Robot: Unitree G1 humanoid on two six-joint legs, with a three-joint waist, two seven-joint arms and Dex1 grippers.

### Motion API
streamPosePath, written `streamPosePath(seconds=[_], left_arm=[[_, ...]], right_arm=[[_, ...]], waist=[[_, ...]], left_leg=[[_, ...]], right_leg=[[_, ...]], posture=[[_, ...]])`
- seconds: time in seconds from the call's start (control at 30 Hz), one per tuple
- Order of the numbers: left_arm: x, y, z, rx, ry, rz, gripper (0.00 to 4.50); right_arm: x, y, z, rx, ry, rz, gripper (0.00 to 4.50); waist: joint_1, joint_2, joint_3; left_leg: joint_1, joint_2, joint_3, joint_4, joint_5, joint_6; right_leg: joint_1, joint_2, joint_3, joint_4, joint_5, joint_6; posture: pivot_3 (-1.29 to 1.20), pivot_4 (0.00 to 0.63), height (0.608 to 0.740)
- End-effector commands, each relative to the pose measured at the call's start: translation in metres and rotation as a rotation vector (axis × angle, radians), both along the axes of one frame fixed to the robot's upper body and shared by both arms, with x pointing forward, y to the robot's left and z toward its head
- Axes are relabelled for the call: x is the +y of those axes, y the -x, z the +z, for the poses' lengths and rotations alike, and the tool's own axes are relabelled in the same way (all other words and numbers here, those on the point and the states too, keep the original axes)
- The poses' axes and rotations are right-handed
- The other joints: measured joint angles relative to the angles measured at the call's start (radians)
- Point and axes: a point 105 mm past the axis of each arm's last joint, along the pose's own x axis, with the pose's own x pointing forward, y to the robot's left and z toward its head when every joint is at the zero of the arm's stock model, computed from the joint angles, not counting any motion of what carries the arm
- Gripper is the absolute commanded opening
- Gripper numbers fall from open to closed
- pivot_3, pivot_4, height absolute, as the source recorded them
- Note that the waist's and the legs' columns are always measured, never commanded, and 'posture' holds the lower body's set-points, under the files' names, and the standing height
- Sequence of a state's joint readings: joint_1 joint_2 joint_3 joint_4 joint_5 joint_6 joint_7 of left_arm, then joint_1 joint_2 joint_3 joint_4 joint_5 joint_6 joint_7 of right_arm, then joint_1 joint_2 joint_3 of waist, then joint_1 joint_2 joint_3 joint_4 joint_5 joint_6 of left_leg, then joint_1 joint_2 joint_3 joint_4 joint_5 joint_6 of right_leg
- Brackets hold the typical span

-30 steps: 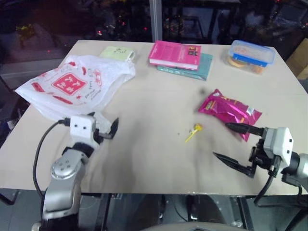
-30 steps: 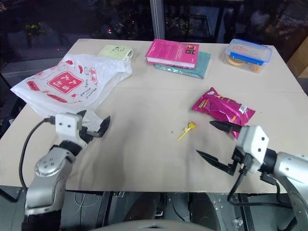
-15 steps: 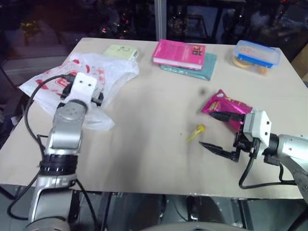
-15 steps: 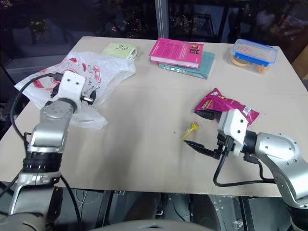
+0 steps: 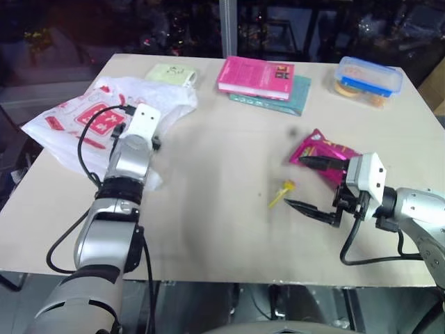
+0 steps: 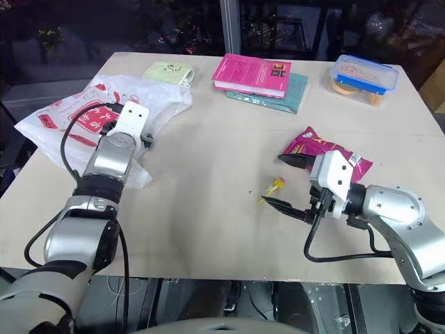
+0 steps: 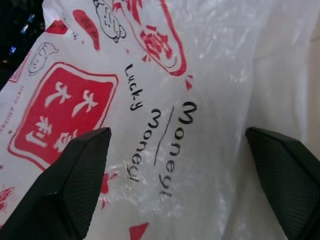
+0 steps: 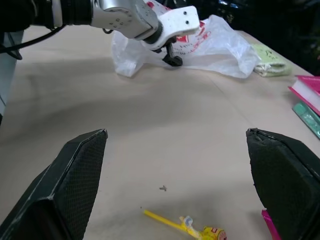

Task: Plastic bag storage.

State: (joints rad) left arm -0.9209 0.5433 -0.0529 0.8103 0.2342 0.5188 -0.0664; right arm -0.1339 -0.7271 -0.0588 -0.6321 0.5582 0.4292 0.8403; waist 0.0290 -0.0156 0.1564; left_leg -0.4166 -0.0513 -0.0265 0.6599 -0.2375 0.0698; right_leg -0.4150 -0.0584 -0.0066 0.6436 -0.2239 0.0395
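Nearest the table's [image 5: 208, 236] front edge: right gripper [image 5: 311, 186], jaws spread wide and holding nothing, hanging well above the bare top, tips aimed toward the left half. Just past its lower finger, a small yellow candy stick [image 5: 281, 191]; just behind its upper finger, a magenta snack packet [image 5: 325, 152], apparently not touched.

Farther in, on the left: left gripper [image 6: 132, 136], likewise wide and empty, reaching over the near part of the plastic bag [image 5: 76, 125]. Bag slumped flat near the table's left edge, long axis running from that edge toward the far middle, red square logo facing up. Straight ahead of and under the left fingers, well apart from the right ones; left arm clearly the nearer, so probably the one to pinch the film first.

Left wrist view: film and its print between the two fingers [image 7: 75, 175], close enough for a grasp, though contact cannot be told. Right wrist view: the left gripper seen from across the table, poised at the bag's near side, with a bare stretch of table between.

Farthest back: pale green pouch [image 5: 170, 74], stacked books [image 5: 261, 82], lidded blue-rimmed box [image 5: 367, 80].
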Motion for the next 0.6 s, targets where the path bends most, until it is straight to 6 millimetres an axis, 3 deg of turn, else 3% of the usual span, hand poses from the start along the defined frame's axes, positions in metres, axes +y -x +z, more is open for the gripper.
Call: streamPosePath(seconds=[0.03,0.1,0.17,0.33,0.43,0.53,0.6], left_arm=[[0.011,0.005,-0.014,0.039,-0.026,0.024,4.23],[0.015,0.008,-0.018,0.034,0.018,0.037,3.61],[0.019,0.010,-0.019,0.027,0.029,0.045,2.67],[0.019,0.007,0.002,-0.130,0.099,0.008,0.31],[0.007,0.008,0.023,-0.272,0.170,-0.092,0.31],[-0.028,0.015,0.054,-0.387,0.297,-0.293,0.31],[-0.056,0.024,0.064,-0.381,0.366,-0.413,0.31]], right_arm=[[0.001,0.004,0.010,-0.046,-0.014,-0.004,4.50],[0.001,0.003,0.010,-0.049,-0.014,-0.007,4.50],[0.002,0.003,0.011,-0.051,-0.014,-0.009,4.50],[0.002,0.000,0.011,-0.059,-0.019,-0.016,4.50],[0.002,-0.002,0.012,-0.065,-0.028,-0.027,4.50],[0.000,-0.004,0.012,-0.079,-0.025,-0.061,4.50],[-0.002,-0.006,0.011,-0.076,-0.027,-0.088,4.50]], waist=[[-0.002,0.000,0.000],[-0.005,0.000,0.000],[-0.012,0.000,0.000],[-0.015,0.000,0.000],[-0.014,0.000,0.000],[-0.011,0.000,0.000],[-0.008,-0.001,0.000]], left_leg=[[0.000,0.000,0.000,0.000,0.000,0.000],[0.001,0.000,0.000,0.000,-0.001,0.002],[0.001,0.000,0.000,0.000,-0.001,0.002],[0.001,0.000,0.000,0.000,-0.001,0.002],[0.000,0.000,0.000,0.000,-0.001,0.001],[0.000,-0.001,0.000,0.000,0.000,-0.001],[-0.001,-0.001,0.000,0.000,0.000,-0.001]], right_leg=[[0.000,0.000,0.000,0.001,0.000,0.000],[0.000,-0.001,0.000,0.002,0.000,0.000],[0.000,-0.001,0.000,0.002,0.000,0.000],[-0.001,-0.001,0.001,0.003,0.000,0.000],[-0.001,-0.002,0.000,0.003,0.000,0.000],[-0.001,-0.003,0.000,0.002,0.000,0.000],[-0.001,-0.004,0.000,0.002,0.000,0.000]], posture=[[0.00,0.150,0.740],[0.00,0.150,0.740],[0.00,0.150,0.740],[0.00,0.150,0.740],[0.00,0.150,0.740],[0.00,0.150,0.740],[0.00,0.150,0.740]])
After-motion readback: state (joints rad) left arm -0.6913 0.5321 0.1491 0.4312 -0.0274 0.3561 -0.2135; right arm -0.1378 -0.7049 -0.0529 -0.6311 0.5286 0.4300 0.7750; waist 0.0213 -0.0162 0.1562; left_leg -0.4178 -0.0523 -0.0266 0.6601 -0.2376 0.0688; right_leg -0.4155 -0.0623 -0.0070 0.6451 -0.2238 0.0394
